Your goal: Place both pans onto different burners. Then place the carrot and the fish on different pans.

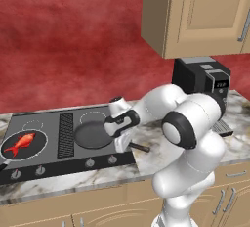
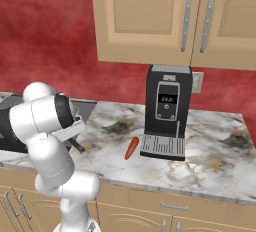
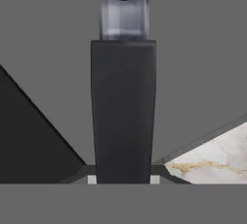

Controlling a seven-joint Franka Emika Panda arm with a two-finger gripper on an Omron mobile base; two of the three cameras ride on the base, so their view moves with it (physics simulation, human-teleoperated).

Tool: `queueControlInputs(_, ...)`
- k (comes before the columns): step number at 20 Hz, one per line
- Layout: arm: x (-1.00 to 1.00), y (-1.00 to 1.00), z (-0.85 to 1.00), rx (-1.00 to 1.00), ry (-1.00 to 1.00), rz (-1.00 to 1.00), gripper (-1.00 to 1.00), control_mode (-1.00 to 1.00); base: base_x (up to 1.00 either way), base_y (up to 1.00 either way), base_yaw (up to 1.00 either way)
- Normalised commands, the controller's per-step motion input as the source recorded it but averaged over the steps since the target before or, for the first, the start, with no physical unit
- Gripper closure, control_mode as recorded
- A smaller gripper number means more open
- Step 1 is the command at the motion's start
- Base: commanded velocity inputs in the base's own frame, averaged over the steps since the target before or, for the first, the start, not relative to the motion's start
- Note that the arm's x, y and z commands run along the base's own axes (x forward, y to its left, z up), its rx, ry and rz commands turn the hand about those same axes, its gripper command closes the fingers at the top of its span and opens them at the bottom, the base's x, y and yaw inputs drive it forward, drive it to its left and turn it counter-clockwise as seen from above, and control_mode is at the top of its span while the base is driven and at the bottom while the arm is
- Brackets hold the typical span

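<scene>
- Far left of my left base view: the fish (image 1: 20, 143) is lying in the first pan (image 1: 7, 150), which sits on the front-left burner of the cooktop (image 1: 49, 165). Fish looks roughly centred in it, tail toward the front.
- Next over, past the slatted vent (image 1: 66, 135), the second pan (image 1: 93, 135) is over the right half of the cooktop, covering a burner ring there. Can't tell if it's flat down or a bit lifted.
- The hand (image 1: 122, 140) is right at that pan's handle (image 3: 123, 112). In the hand view the black handle runs straight up between the fingers, so I'm reading it as clenched on the handle.
- Handle end pokes out over the marble tabletop (image 1: 146, 160) just off the cooktop's right edge.
- Further right, in the right base view, the carrot (image 2: 131, 148) is lying on the tabletop, just beside the coffee machine (image 2: 166, 111) drip tray, well apart from both pans.
</scene>
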Motion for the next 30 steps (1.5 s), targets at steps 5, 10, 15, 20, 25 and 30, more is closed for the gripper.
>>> queueControlInputs(5, -0.21, -0.18, 0.00, 0.00, 0.08, 0.04, 1.00, -1.00, 0.00, 0.00, 0.00)
queueControlInputs(10, 0.00, 0.00, -0.09, -0.02, 0.00, 0.02, -1.00, -1.00, 0.00, 0.00, 0.00)
queueControlInputs(15, 0.00, 0.00, -0.02, -0.01, 0.00, 0.02, -1.00, -1.00, 0.00, 0.00, 0.00)
queueControlInputs(20, 0.00, -0.02, 0.10, 0.00, 0.00, 0.06, -1.00, -1.00, 0.00, 0.00, 0.00)
queueControlInputs(25, 0.00, -0.01, 0.34, 0.04, 0.00, 0.09, -1.00, -1.00, 0.00, 0.00, 0.00)
queueControlInputs(30, -0.07, -0.04, 0.55, 0.09, 0.00, 0.11, -1.00, -1.00, 0.00, 0.00, 0.00)
